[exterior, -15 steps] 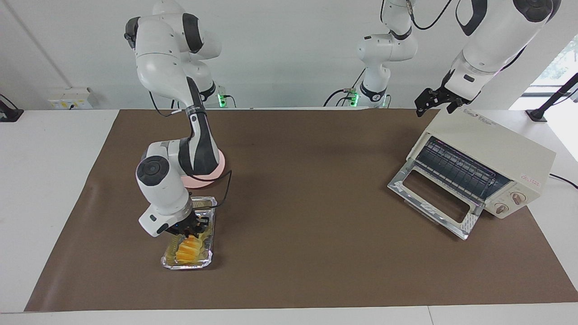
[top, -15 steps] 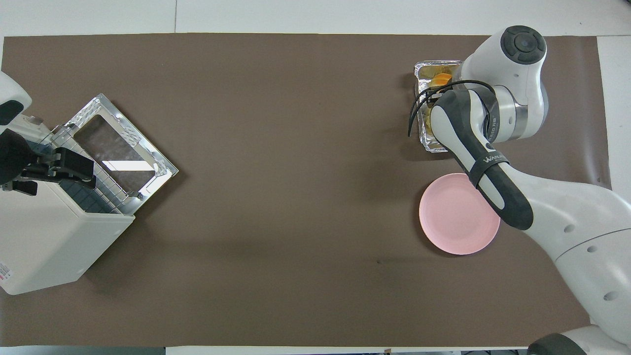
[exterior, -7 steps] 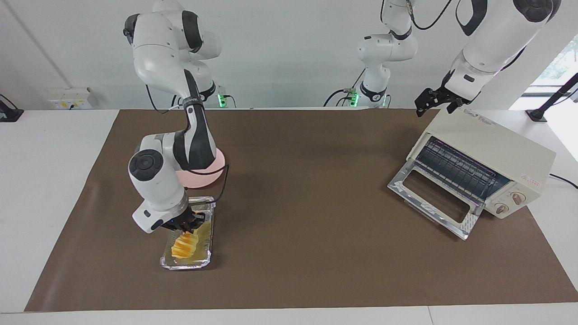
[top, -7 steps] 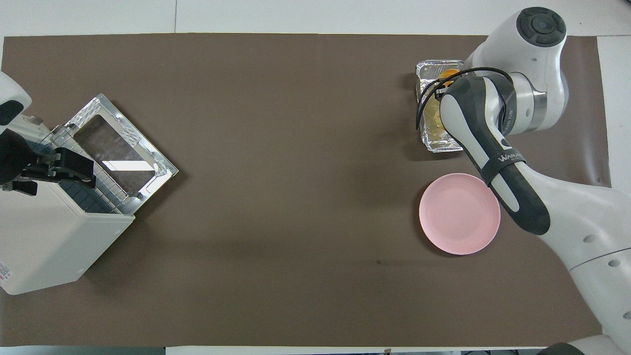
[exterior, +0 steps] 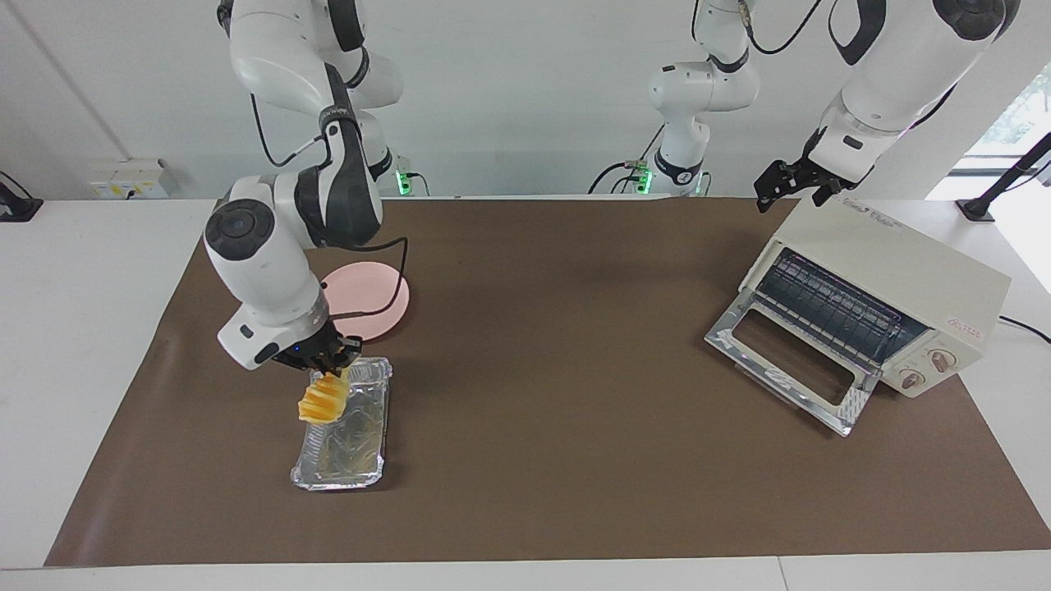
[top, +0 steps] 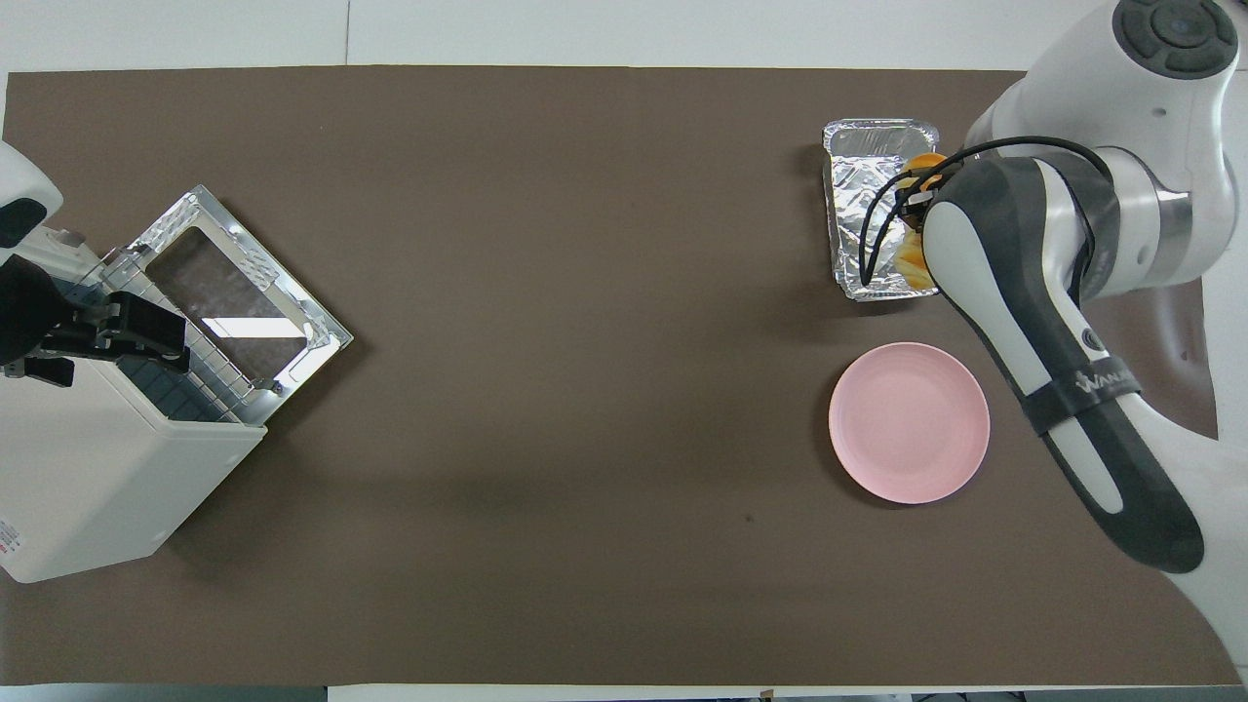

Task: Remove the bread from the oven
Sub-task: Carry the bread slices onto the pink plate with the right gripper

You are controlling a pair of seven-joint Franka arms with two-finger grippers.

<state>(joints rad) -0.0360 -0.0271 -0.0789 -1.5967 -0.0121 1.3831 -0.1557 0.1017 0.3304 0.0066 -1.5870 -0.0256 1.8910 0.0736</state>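
Right gripper [exterior: 327, 367] is clamped on the bread [exterior: 321, 401], a small golden-orange loaf with ridged slice-like segments, gripped across its middle with an end sticking out on each side of the fingers, clear of any surface. Directly under it is the foil tray [exterior: 355, 443]: crinkled silver, rectangular, shallow rolled rim, nothing in it; the loaf hangs over the tray's long edge on the right arm's end of the table, at the end of the tray nearer the robots. In the overhead view both ends of the bread [top: 922, 162] show, one on each side of the gripper, at the edge of the foil tray [top: 861, 210]. Round pink plate [exterior: 379, 302], smooth and matte, sits flat on the brown table mat [exterior: 558, 345], nearer the robots than the tray and just apart from it. Left gripper [exterior: 790, 185] waits in the air over the top corner of the oven [exterior: 903, 279] nearest the robots; fingers look spread, gripping nothing. The oven is a boxy cream-white toaster oven, well apart from the right gripper at the left arm's end of the table: glass drop-down door [exterior: 787, 361] folded flat open, dark wire rack visible inside, two round knobs on the front panel.
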